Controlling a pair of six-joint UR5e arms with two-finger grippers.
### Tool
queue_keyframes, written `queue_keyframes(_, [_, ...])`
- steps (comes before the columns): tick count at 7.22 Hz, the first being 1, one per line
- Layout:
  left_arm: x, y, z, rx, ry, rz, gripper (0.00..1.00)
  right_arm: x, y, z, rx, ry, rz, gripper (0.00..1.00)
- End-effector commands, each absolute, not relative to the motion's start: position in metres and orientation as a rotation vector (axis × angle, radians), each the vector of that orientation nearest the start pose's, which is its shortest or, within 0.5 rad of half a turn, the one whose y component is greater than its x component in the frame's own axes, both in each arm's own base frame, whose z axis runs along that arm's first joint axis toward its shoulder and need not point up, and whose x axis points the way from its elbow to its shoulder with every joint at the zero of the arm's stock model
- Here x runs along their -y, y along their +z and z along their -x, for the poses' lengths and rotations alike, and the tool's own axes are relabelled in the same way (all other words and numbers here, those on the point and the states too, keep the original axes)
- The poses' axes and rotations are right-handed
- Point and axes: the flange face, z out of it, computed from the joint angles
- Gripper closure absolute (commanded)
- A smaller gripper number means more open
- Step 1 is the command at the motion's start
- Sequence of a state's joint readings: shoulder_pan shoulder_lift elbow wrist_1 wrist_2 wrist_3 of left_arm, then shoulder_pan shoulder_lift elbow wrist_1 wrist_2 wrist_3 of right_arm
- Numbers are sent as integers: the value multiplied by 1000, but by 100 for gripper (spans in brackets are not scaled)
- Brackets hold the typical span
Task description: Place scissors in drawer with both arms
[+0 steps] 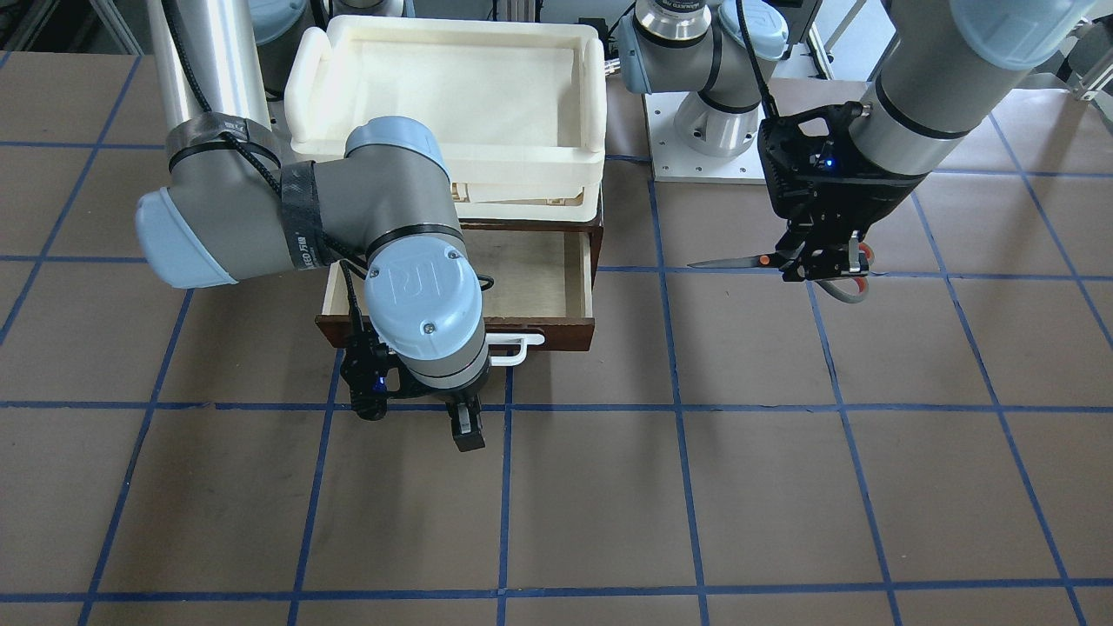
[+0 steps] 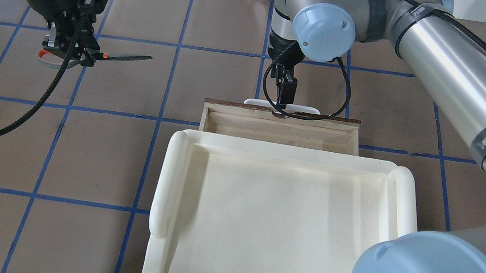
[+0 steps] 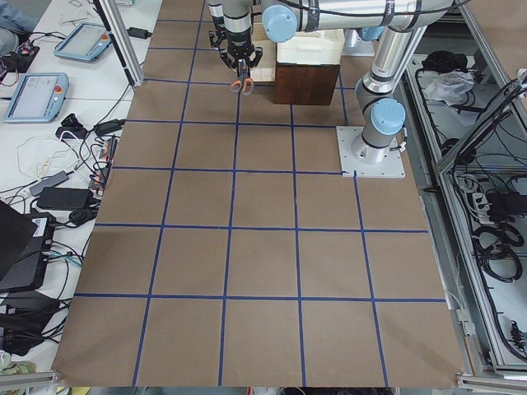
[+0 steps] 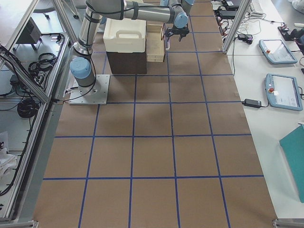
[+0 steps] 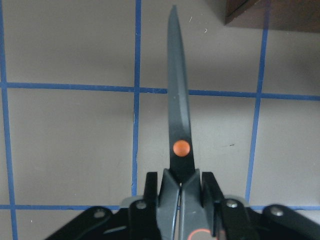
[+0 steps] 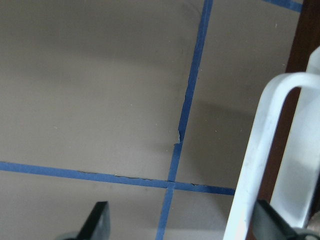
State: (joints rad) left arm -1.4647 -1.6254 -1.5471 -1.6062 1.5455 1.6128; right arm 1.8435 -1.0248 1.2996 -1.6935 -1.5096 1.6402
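My left gripper [image 1: 817, 261] is shut on the scissors [image 1: 763, 260] at the handle end and holds them level above the table. In the overhead view the left gripper [image 2: 72, 51] has the dark blades [image 2: 129, 57] pointing toward the drawer. The left wrist view shows the scissors [image 5: 180, 125] gripped just behind the orange pivot. The drawer [image 1: 539, 269] stands pulled open, its pale inside bare. My right gripper [image 2: 284, 95] is open at the white bar handle [image 2: 278, 106]. In the right wrist view the handle [image 6: 260, 150] lies beside the right finger [image 6: 272, 225].
A cream-white plastic tray [image 1: 443, 52] sits on top of the dark wooden box, right behind the open drawer [image 2: 274, 129]. The left arm's base plate [image 1: 696, 165] stands beside the box. Brown table with blue tape lines lies all around.
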Motion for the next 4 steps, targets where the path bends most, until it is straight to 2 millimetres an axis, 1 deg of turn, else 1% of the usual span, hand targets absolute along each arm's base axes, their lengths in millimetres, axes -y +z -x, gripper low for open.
queue_keyframes(1, [515,470,102,-2325,79,-2170,100,629,307,-311,-2487,217,-2034,0])
queue_keyframes(2, [510,473,121,-2334,100,-2124,100,632,307,-305,-2485,216,-2033,0])
queue_keyframes(3, [510,474,132,-2312,97,-2143,100,633,308,-303,-2491,218,-2019,0])
queue_keyframes(4, [510,473,135,-2312,92,-2152,100,635,308,-303,-2494,212,-2008,0])
